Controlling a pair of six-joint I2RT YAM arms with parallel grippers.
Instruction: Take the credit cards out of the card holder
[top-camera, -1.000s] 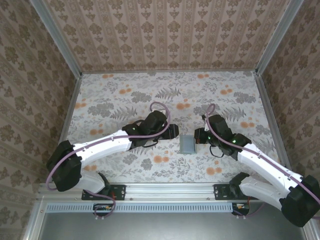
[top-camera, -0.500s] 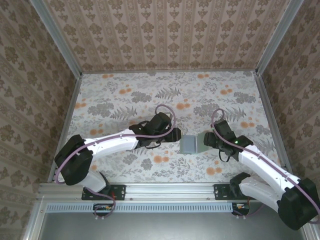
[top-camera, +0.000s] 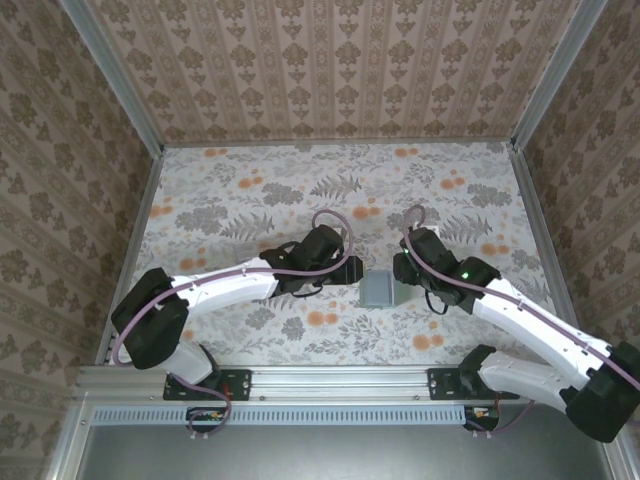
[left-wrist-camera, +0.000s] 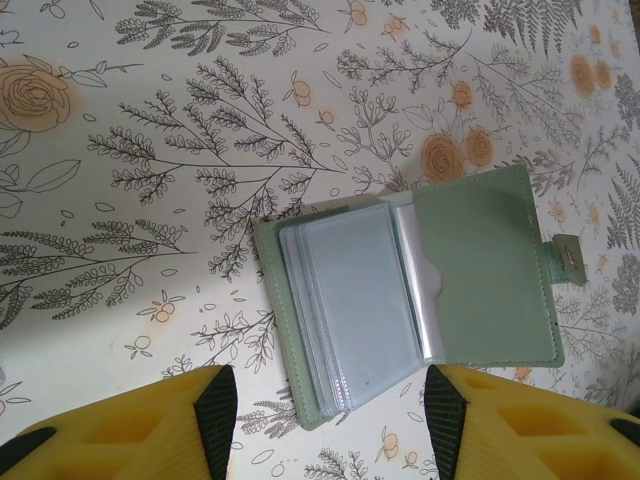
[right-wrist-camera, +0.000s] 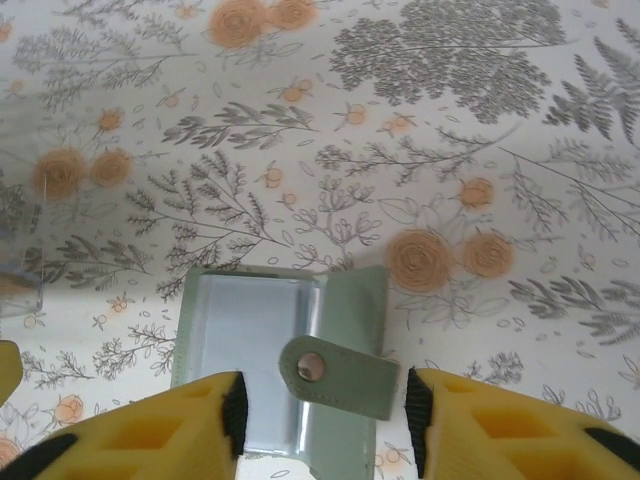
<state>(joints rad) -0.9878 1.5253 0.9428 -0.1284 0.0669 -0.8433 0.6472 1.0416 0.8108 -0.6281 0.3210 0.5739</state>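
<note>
The card holder (top-camera: 380, 289) lies open on the floral table between both grippers. Its grey-green cover (left-wrist-camera: 485, 265) is spread out, with blue-grey clear sleeves (left-wrist-camera: 350, 310) stacked on the other half. The credit cards are hidden; no card shows in the sleeves. My left gripper (left-wrist-camera: 325, 420) is open, its fingers standing either side of the holder's near corner without touching it. My right gripper (right-wrist-camera: 325, 412) is open over the holder (right-wrist-camera: 250, 340). The snap tab (right-wrist-camera: 335, 375) sticks up between its fingers, with a gap on each side.
The patterned table surface (top-camera: 250, 190) spreads free behind the arms, bounded by papered walls (top-camera: 330, 70) and metal rails (top-camera: 540, 230). A faint transparent edge (right-wrist-camera: 20, 290) shows at the left border of the right wrist view.
The left gripper came down a little, beside the holder. The right gripper went from shut to open, drew back a little, then returned over the holder.
</note>
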